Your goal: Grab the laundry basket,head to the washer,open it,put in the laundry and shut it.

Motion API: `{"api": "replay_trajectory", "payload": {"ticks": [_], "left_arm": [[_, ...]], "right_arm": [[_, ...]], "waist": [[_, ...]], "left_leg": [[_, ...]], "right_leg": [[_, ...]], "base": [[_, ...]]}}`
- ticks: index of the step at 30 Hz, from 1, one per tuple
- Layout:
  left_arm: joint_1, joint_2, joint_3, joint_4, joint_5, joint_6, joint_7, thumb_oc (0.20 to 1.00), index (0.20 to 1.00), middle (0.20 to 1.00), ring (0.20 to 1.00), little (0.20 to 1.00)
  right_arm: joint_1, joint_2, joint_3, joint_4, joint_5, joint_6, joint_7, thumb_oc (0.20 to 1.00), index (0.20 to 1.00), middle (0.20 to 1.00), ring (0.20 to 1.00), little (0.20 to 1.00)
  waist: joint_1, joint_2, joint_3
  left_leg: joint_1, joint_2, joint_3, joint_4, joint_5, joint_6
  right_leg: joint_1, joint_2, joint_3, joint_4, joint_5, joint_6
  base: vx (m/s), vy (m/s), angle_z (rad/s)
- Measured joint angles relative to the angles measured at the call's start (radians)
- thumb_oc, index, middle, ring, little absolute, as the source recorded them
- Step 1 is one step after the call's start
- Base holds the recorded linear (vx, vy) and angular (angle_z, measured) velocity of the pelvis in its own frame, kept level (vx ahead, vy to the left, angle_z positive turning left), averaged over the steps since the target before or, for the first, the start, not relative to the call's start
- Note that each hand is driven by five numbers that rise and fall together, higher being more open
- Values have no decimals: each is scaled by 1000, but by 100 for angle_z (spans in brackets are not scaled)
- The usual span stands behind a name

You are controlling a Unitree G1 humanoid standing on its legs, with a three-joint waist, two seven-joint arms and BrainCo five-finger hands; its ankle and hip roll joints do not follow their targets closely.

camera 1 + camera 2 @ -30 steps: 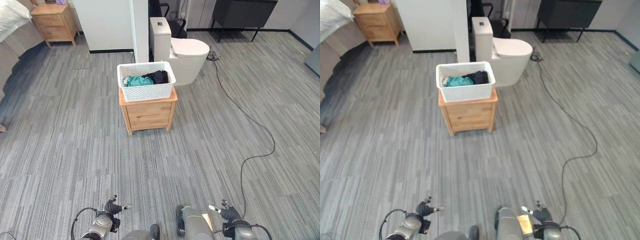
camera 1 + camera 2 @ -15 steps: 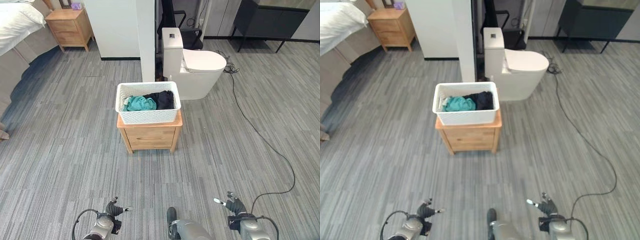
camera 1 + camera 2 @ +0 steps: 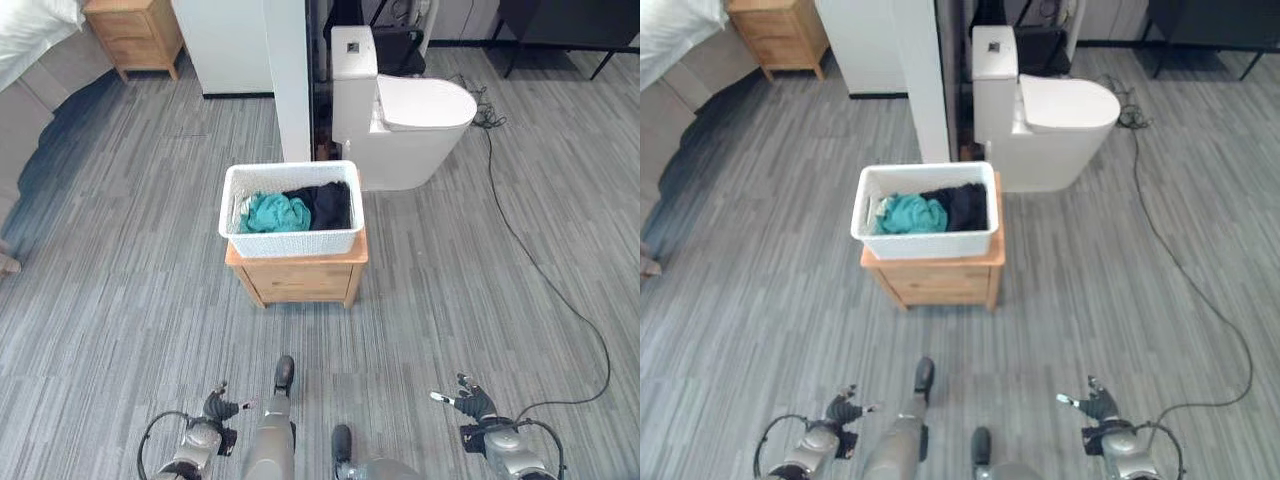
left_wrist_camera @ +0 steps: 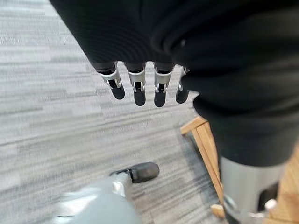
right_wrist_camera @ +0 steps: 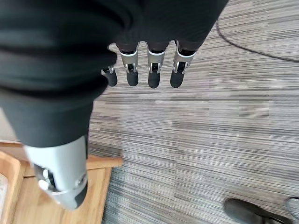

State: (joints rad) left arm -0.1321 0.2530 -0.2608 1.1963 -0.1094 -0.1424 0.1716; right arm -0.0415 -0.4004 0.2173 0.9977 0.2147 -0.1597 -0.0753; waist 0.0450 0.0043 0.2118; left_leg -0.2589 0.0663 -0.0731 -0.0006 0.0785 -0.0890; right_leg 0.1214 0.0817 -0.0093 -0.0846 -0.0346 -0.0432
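Observation:
A white laundry basket [image 3: 291, 209] holding teal cloth [image 3: 272, 212] and dark cloth [image 3: 325, 203] sits on a small wooden cabinet [image 3: 298, 278] ahead of me. My left hand [image 3: 213, 409] hangs low at the bottom left of the eye views, fingers [image 4: 135, 88] straight and holding nothing. My right hand [image 3: 472, 400] hangs at the bottom right, its fingers [image 5: 152, 70] straight too, over bare floor. Both hands are well short of the basket.
A white toilet [image 3: 405, 120] stands behind the cabinet, beside a white wall corner [image 3: 287, 80]. A black cable [image 3: 540, 280] runs along the floor at the right. A wooden nightstand [image 3: 135, 35] and a bed edge [image 3: 30, 60] lie at the far left.
The camera has moved: the basket and cabinet now sit closer and lower in the view. Both hands stay low and open.

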Motion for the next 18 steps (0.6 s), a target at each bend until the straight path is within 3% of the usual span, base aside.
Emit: {"api": "replay_trajectory", "payload": {"ticks": [1, 3, 4, 8, 10, 13, 14, 18], "left_arm": [[30, -3, 15, -5, 0, -4, 0, 1000, 1000, 1000, 1000, 1000], [36, -5, 10, 3, 2, -5, -2, 1000, 1000, 1000, 1000, 1000], [34, 0, 7, 0, 3, -6, -2, 1000, 1000, 1000, 1000, 1000], [-31, 40, -33, 1, 4, -10, -1, 1000, 1000, 1000, 1000, 1000], [-67, 48, -35, 0, 8, -11, -1, 1000, 1000, 1000, 1000, 1000], [-79, 53, -37, -29, 9, -18, -1, 1000, 1000, 1000, 1000, 1000], [-71, 56, -37, -43, 9, -19, 0, 1000, 1000, 1000, 1000, 1000], [-24, 58, -38, -52, 14, -26, -1, 1000, 1000, 1000, 1000, 1000]], "right_arm": [[15, 0, -3, 12, -3, -2, -1, 1000, 1000, 1000, 1000, 1000], [31, 5, -20, 26, -4, 2, -7, 1000, 1000, 1000, 1000, 1000], [39, 10, -17, 20, -3, 4, -7, 1000, 1000, 1000, 1000, 1000], [41, 51, -16, 20, -4, 5, -7, 1000, 1000, 1000, 1000, 1000], [-4, 68, 4, 17, -16, 5, -3, 1000, 1000, 1000, 1000, 1000], [-18, 73, 9, -13, -26, 5, 0, 1000, 1000, 1000, 1000, 1000], [-17, 76, 9, -17, -26, 5, 3, 1000, 1000, 1000, 1000, 1000], [4, 86, 8, -20, -34, 6, 12, 1000, 1000, 1000, 1000, 1000]], "waist": [[-6, 0, -31], [-6, -3, -50], [-8, -9, -51], [-5, -48, -80], [2, -41, -76], [15, -44, -77], [19, -47, -78], [29, -55, -85]], "left_leg": [[33, -8, 3, 7, 7, 22], [110, -34, 18, -51, 86, 85], [145, -44, 30, -75, 89, 85], [171, -97, 50, -66, 32, 142], [175, -112, 62, -40, 3, 174], [216, -153, 81, -36, -35, 203], [225, -162, 83, -35, -43, 208], [237, -175, 76, -28, -65, 209]], "right_leg": [[11, -8, 9, 1, -18, 2], [29, -35, 36, 44, -59, 47], [20, -50, 30, 100, -76, 77], [-49, -107, 55, 277, -128, 141], [-86, -156, 53, 331, -186, 170], [-97, -248, 60, 314, -137, 226], [-104, -261, 68, 323, -95, 232], [-119, -273, 86, 352, -54, 240]], "base": [[284, 275, -44], [159, 199, -40], [173, 269, -26], [101, 204, -13], [114, 184, -35], [115, 166, -13], [57, 95, -2], [77, 135, 4]]}}
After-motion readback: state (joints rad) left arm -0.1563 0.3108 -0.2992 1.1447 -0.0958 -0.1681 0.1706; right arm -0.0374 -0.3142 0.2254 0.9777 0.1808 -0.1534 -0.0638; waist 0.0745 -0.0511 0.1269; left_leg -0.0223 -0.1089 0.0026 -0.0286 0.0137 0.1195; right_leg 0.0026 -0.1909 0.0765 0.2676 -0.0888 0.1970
